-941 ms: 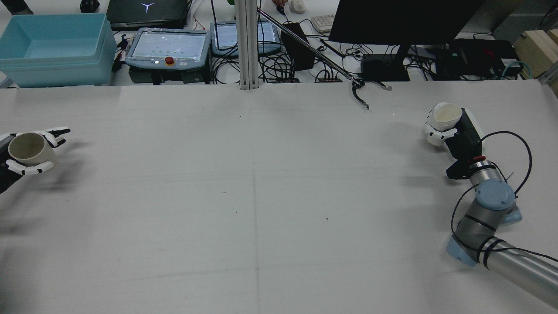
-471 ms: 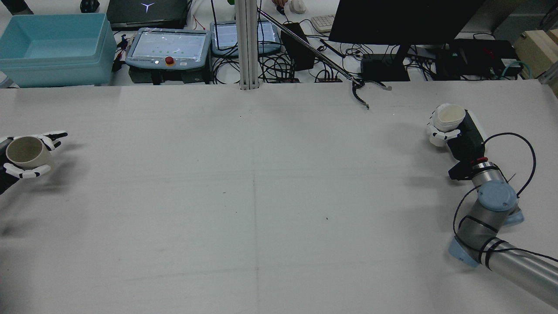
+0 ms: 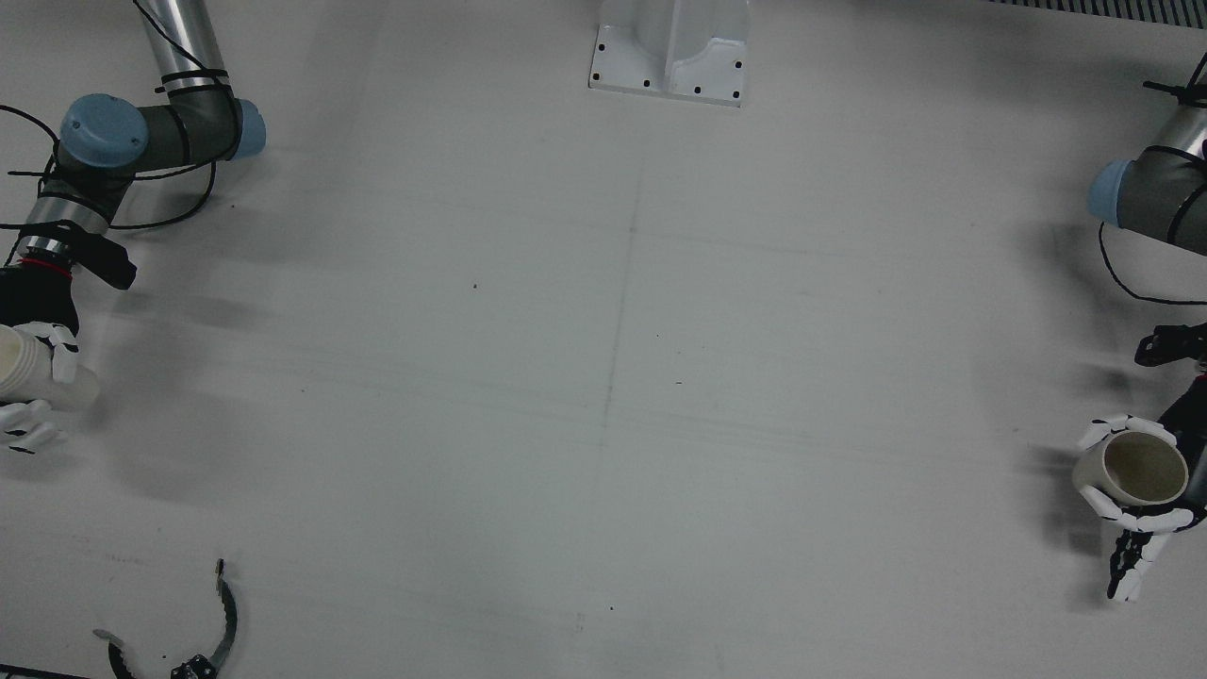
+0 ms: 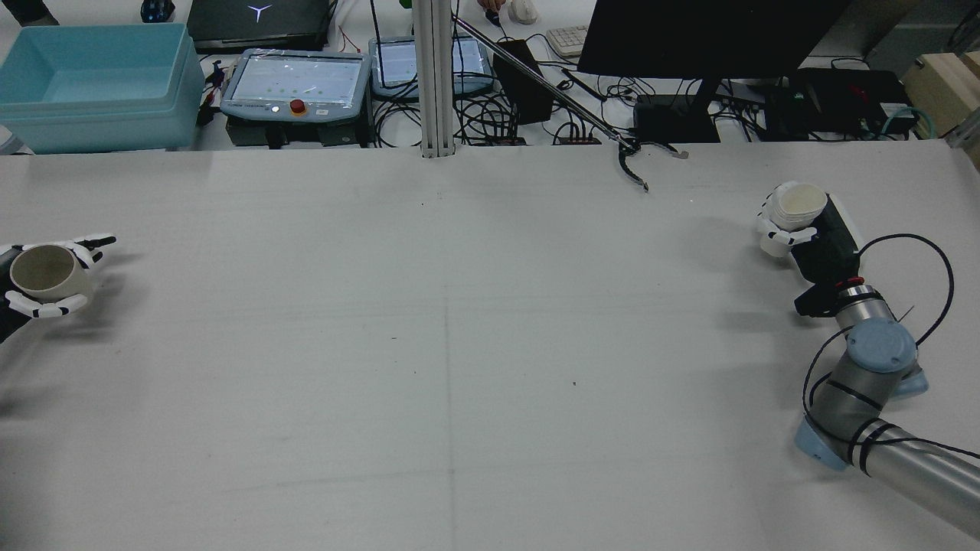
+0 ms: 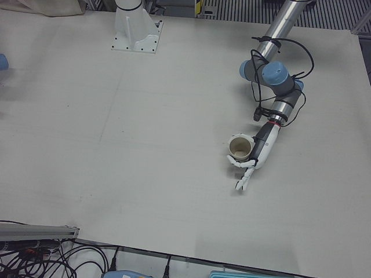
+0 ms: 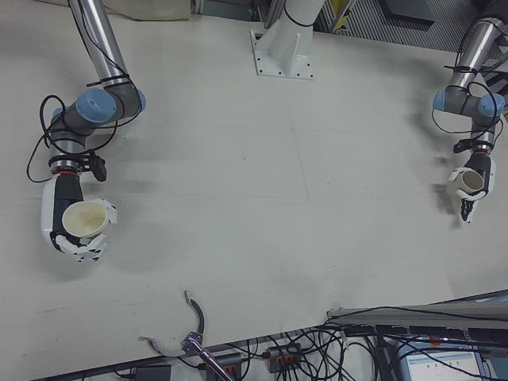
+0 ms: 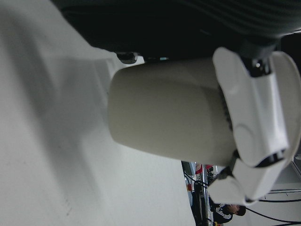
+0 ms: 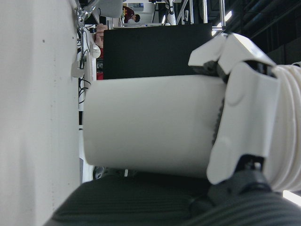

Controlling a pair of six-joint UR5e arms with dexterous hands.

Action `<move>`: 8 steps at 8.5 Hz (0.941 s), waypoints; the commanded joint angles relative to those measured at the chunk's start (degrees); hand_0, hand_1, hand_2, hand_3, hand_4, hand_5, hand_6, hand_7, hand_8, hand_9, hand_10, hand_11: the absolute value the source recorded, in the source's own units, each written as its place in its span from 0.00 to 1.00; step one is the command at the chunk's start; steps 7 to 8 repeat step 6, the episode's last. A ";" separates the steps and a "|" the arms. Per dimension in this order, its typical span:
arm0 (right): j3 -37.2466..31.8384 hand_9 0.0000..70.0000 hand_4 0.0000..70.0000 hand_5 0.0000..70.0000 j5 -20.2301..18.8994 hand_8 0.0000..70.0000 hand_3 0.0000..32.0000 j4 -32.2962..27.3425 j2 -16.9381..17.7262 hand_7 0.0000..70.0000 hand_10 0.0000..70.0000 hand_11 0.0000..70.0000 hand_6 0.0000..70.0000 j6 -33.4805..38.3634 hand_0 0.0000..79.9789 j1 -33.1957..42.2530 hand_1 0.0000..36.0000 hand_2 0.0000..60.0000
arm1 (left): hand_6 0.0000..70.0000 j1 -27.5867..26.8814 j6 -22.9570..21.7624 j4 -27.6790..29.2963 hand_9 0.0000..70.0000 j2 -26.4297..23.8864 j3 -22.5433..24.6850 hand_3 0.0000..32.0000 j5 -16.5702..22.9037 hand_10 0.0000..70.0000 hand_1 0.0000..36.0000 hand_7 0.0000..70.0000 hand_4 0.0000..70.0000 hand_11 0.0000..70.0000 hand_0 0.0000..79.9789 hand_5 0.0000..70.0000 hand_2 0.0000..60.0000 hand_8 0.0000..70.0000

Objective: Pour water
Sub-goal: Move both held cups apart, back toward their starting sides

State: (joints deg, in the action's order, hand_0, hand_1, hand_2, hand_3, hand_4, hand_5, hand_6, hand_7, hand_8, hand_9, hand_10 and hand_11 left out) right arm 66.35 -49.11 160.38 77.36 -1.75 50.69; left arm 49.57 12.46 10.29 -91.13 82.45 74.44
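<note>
My left hand (image 4: 47,307) is shut on a beige cup (image 4: 44,272) at the far left of the table, upright and mouth up. They also show in the front view as hand (image 3: 1146,521) and cup (image 3: 1136,469), and in the left-front view as cup (image 5: 239,147). My right hand (image 4: 781,239) is shut on a white cup (image 4: 800,202) at the far right, also upright. The right-front view shows that hand (image 6: 75,246) and cup (image 6: 83,218). In each hand view the cup's base shows: the beige cup's close to the table and the white cup's well above it.
A black curved tool (image 4: 632,164) on a long rod lies at the table's far edge. Beyond that edge are a blue bin (image 4: 92,84), teach pendants (image 4: 295,80), cables and a monitor. A white post base (image 3: 669,57) stands at the table's robot side.
Both hands have moved outward with their cups: the left hand further left and slightly down in the rear view, the right hand a little further right.
</note>
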 commanded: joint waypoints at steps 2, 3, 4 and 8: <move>10.62 0.00 0.22 0.14 -0.63 0.00 0.22 6.93 2.71 0.03 0.00 0.00 0.06 -3.34 0.66 3.10 0.34 0.00 | 0.06 -0.27 0.19 0.61 0.00 -0.10 -2.03 0.00 0.00 0.00 0.25 0.07 0.28 0.00 0.59 0.02 0.04 0.00; 11.34 0.00 0.19 0.15 -0.72 0.00 0.27 7.66 2.62 0.04 0.00 0.00 0.06 -3.34 0.66 2.75 0.35 0.00 | 0.06 -0.27 0.20 1.31 0.00 -0.10 -2.64 0.00 0.00 0.00 0.23 0.07 0.26 0.00 0.58 0.01 0.02 0.00; 11.69 0.00 0.14 0.14 -0.72 0.00 0.30 7.67 2.62 0.04 0.00 0.00 0.05 -3.34 0.65 2.74 0.35 0.00 | 0.06 -0.27 0.11 1.58 0.00 -0.10 -2.65 0.00 0.00 0.00 0.22 0.07 0.24 0.00 0.58 0.00 0.02 0.00; 14.31 0.00 0.11 0.15 -0.72 0.00 0.38 7.85 4.10 0.04 0.00 0.00 0.04 -3.52 0.65 3.00 0.36 0.00 | 0.05 0.26 -0.15 2.28 0.00 -0.10 -2.21 0.00 0.00 0.00 0.22 0.07 0.20 0.00 0.58 0.00 0.01 0.00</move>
